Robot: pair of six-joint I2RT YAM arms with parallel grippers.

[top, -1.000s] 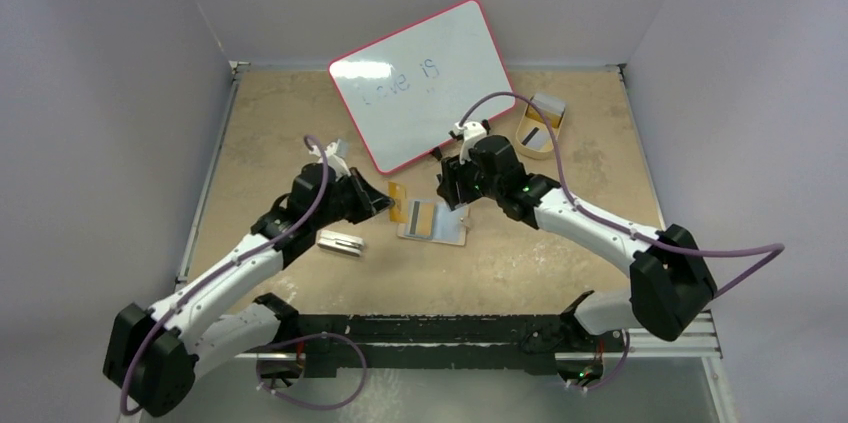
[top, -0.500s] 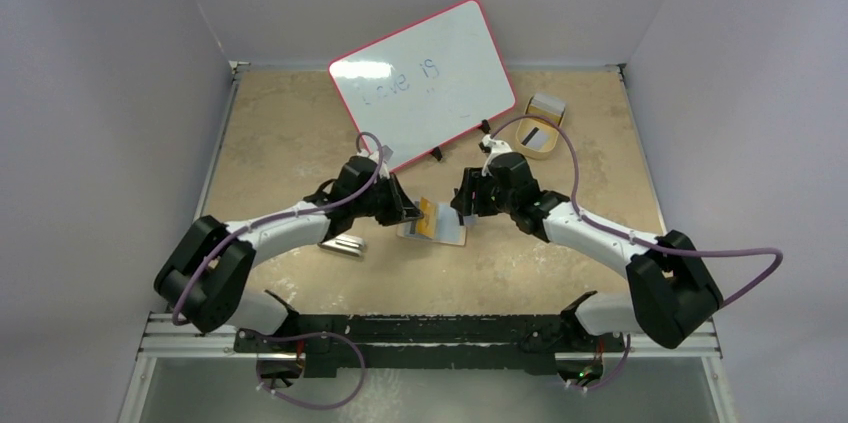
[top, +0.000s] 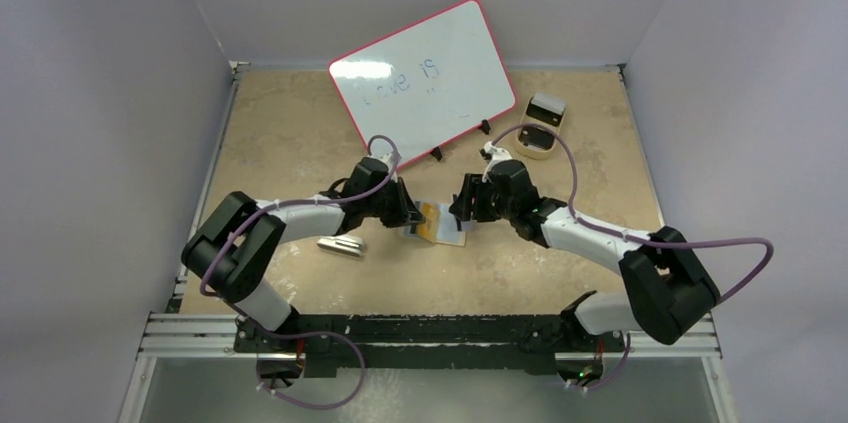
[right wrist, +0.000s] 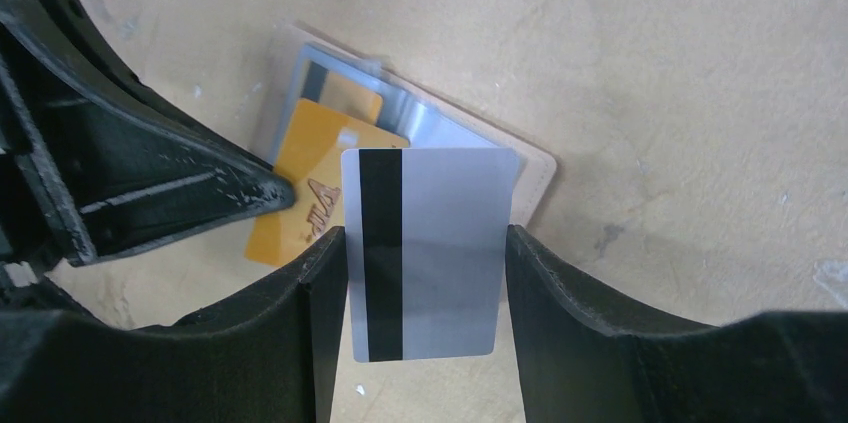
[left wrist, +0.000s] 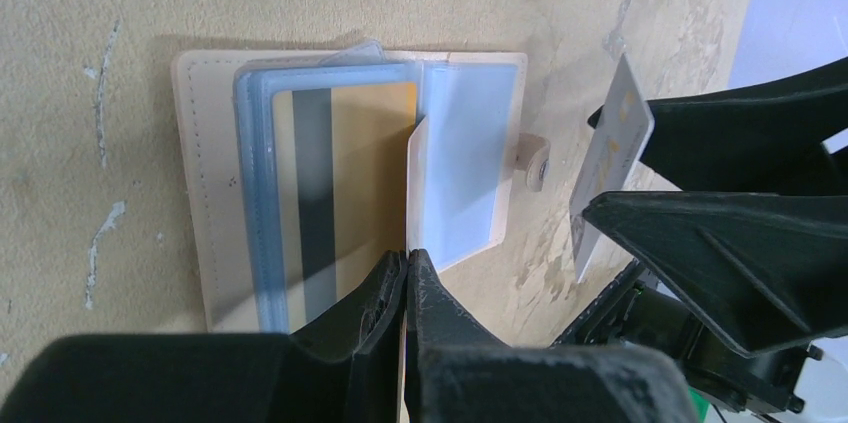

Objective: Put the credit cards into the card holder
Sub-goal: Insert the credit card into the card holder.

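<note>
The beige card holder (top: pixel 452 236) lies open in the middle of the table, its clear sleeves (left wrist: pixel 262 153) showing an orange card with a dark stripe (left wrist: pixel 345 173). My left gripper (left wrist: pixel 408 261) is shut on the edge of another orange credit card (right wrist: pixel 305 198), held on edge over the holder (left wrist: pixel 195 193). My right gripper (right wrist: pixel 425 243) grips a silver credit card with a black stripe (right wrist: pixel 440 243) by its two long edges. That card hangs just right of the holder (right wrist: pixel 535 178) and shows edge-on as the silver card (left wrist: pixel 608 168) in the left wrist view.
A silver-white block (top: pixel 340 245) lies to the left of the holder. A red-rimmed whiteboard (top: pixel 425 78) leans at the back. A tan oval tray (top: pixel 540 133) stands at the back right. Both arms meet closely over the holder.
My left gripper has carried the orange card rightward from beside the holder to over it. My right gripper has come down and nearer with the silver card.
</note>
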